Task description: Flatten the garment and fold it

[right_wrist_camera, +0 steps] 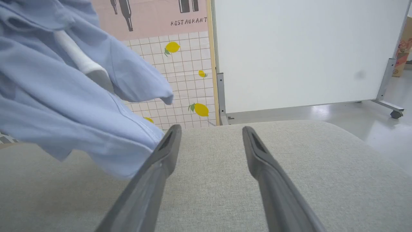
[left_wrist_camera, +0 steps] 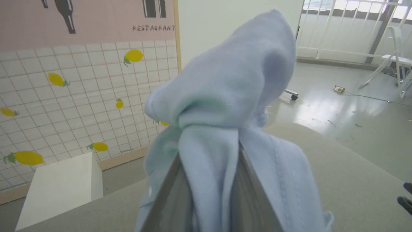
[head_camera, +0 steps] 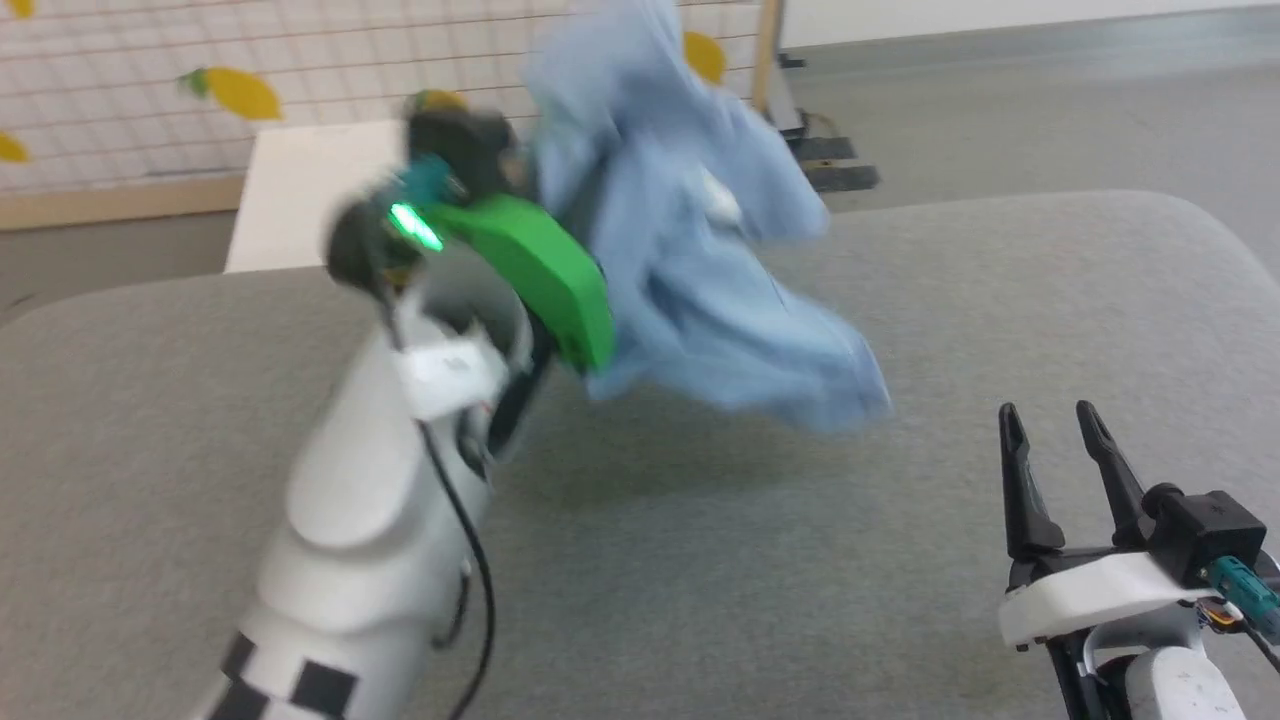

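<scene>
**Left arm** [head_camera: 370,500]: the pale forearm rises from the lower left of the head view and angles up toward the centre. A green wrist housing [head_camera: 540,270] with a lit green indicator sits at its upper end. This area is blurred.

**Left gripper** [left_wrist_camera: 209,149]: the fingers are drawn close and clamped on a bunched fold of the garment [left_wrist_camera: 225,80], which drapes over both fingers.

**Right gripper** [head_camera: 1048,430]: it sits low at the lower right of the head view with its fingers pointing up. The jaws are spread wide and hold nothing.
</scene>
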Motion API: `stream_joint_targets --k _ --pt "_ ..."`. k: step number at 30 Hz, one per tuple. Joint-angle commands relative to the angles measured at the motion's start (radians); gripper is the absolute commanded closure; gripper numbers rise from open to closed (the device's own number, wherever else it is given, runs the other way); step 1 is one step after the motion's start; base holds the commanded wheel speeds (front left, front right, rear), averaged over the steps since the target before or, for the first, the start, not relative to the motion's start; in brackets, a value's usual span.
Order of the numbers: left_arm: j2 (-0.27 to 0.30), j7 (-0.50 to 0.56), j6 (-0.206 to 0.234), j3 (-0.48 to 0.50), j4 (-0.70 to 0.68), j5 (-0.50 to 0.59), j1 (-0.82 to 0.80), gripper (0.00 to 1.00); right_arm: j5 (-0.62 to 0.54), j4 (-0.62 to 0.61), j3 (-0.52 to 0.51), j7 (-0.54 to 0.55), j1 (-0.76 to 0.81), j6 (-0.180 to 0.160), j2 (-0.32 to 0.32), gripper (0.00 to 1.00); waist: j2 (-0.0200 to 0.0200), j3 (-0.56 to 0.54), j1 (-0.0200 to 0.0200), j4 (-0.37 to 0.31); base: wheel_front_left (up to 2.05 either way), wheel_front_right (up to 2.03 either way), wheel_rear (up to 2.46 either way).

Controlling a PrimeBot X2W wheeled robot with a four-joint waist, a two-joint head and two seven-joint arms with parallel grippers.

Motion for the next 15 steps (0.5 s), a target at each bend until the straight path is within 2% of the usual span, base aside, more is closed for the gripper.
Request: stream_joint_targets --k 1,6,10,13,14,15 --pt "-0.005 0.037 -0.007 -0.020 0.021 -0.017 0.045 1.00 0.001 -0.009 -0.005 0.004 0.014 -0.002 0.000 0.00 -0.0001 -0.006 0.0000 -0.088 0.00 0.00 0.00" --pt "-0.029 0.252 -0.013 -0.096 0.144 -0.102 0.182 1.00 0.003 -0.024 -0.009 0.010 0.013 -0.002 0.000 0.00 -0.0001 0.018 0.0000 -0.113 0.00 0.00 0.00" --pt "-0.031 0.397 -0.007 -0.162 0.231 -0.113 0.252 1.00 0.007 -0.026 -0.006 0.013 0.014 -0.002 0.000 0.00 -0.0001 0.026 0.0000 -0.112 0.00 0.00 0.00" --pt "-0.030 0.466 0.004 -0.193 0.264 -0.110 0.282 1.00 0.010 -0.023 0.002 0.015 0.013 -0.002 0.000 0.00 -0.0001 0.030 0.0000 -0.102 0.00 0.00 0.00" --pt "-0.031 0.478 0.007 -0.195 0.264 -0.117 0.292 0.78 0.011 -0.023 0.004 0.016 0.013 -0.002 0.000 0.00 -0.0001 0.030 0.0000 -0.096 0.00 0.00 0.00" --pt "-0.033 0.475 0.012 -0.194 0.259 -0.121 0.297 0.48 0.012 -0.023 0.006 0.016 0.014 -0.002 0.000 0.00 -0.0001 0.030 0.0000 -0.090 0.00 0.00 0.00"
